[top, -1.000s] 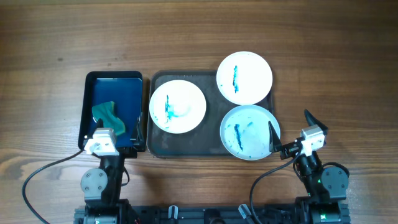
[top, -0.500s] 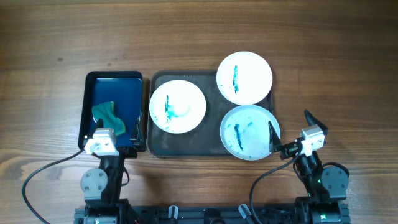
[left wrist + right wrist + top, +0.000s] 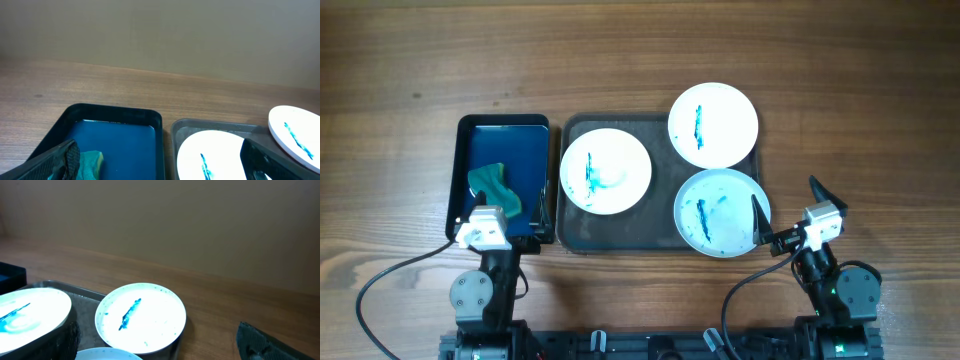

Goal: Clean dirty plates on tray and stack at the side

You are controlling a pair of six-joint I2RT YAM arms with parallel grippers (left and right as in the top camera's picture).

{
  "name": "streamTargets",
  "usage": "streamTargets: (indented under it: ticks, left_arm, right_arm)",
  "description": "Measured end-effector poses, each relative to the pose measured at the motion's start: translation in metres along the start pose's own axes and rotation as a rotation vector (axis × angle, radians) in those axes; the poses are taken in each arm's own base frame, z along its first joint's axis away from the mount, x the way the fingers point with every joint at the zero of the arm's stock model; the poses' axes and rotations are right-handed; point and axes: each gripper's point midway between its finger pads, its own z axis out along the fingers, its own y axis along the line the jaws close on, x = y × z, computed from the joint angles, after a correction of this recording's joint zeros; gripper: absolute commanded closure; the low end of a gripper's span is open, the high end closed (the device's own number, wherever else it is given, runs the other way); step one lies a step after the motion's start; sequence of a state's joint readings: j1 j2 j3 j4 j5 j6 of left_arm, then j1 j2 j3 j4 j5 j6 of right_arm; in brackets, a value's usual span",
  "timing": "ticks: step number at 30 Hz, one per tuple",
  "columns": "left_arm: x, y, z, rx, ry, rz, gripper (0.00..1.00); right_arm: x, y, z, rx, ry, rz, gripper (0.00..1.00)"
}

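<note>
Judging from the layout, probably at the very start, with nothing lifted or stacked yet. Reach first with the left fingers (image 3: 62, 161) for the teal sponge (image 3: 495, 187) lying in the small black tray (image 3: 505, 145) just ahead of them. Come straight down, pinch it at its thick middle, and lift clear of the raised rim before crossing over. Steady the nearest plate (image 3: 720, 212), hanging over the near right corner of the grey tray (image 3: 620, 230), with the right fingers (image 3: 757, 216), gripping its rim rather than its smeared face. Wipe along the blue streak, not across it, to avoid spreading it. Move on to the left plate (image 3: 606, 170), flat inside the tray. Then take the far plate (image 3: 713, 124), overhanging the far right corner and likely to tip if pressed at its outer edge. Stack on bare table (image 3: 860, 120) to the right, well apart from the tray.

Spread wide on the left, holding and touching nothing, poised over the black tray's near end. Spread wide on the right too, empty, one fingertip over the nearest plate's right rim; cannot tell whether touching.
</note>
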State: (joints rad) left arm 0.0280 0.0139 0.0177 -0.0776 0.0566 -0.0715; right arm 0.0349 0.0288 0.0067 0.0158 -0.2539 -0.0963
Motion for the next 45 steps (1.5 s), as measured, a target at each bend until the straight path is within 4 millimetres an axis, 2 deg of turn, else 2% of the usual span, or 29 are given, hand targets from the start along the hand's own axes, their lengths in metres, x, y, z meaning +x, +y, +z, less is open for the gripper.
streamTargets:
  ticks: [18,23,26,29,31,33,35,38,40,41,44,45]
  left_arm:
    - [-0.004,0.001,0.0,-0.009,-0.015,0.001,0.0]
    - [0.004,0.004,0.0,-0.021,0.019,-0.001,0.0]
    - [0.012,0.005,-0.002,-0.033,0.099,-0.005,0.0]
    - [-0.012,0.001,-0.001,-0.035,0.116,-0.006,0.0]
    - [-0.036,-0.003,0.002,-0.028,0.133,-0.007,0.0]
    - [-0.062,-0.008,0.011,-0.024,0.168,-0.01,0.0]
    - [-0.084,-0.015,0.03,-0.007,0.257,-0.019,0.0]
    - [-0.091,-0.022,0.066,0.008,0.491,-0.046,0.0]
    - [-0.088,-0.023,0.09,-0.003,0.661,-0.068,0.0]
    - [-0.088,-0.023,0.098,-0.007,0.693,-0.072,0.0]
    - [-0.092,-0.027,0.116,0.002,0.784,-0.1,0.0]
    - [-0.083,-0.029,0.115,0.01,0.831,-0.115,0.0]
  right_arm:
    - [0.0,0.0,0.0,0.0,-0.002,-0.022,0.0]
    - [-0.001,0.0,0.0,0.0,-0.003,-0.023,0.0]
    - [-0.005,0.0,-0.001,0.001,-0.008,-0.019,0.0]
    - [-0.026,-0.002,-0.001,0.002,-0.025,0.001,0.0]
    - [-0.051,-0.004,0.001,-0.002,-0.03,0.013,0.0]
    - [-0.083,-0.006,0.01,-0.027,0.0,0.029,0.01]
    - [-0.104,-0.005,0.027,-0.074,0.077,0.08,0.0]
    - [-0.119,0.001,0.061,-0.184,0.238,0.168,0.0]
    - [-0.114,0.009,0.081,-0.266,0.413,0.258,0.0]
    - [-0.106,0.012,0.082,-0.287,0.508,0.299,0.0]
    - [-0.091,0.02,0.097,-0.382,0.798,0.381,0.0]
    - [-0.084,0.018,0.108,-0.398,0.863,0.398,0.0]
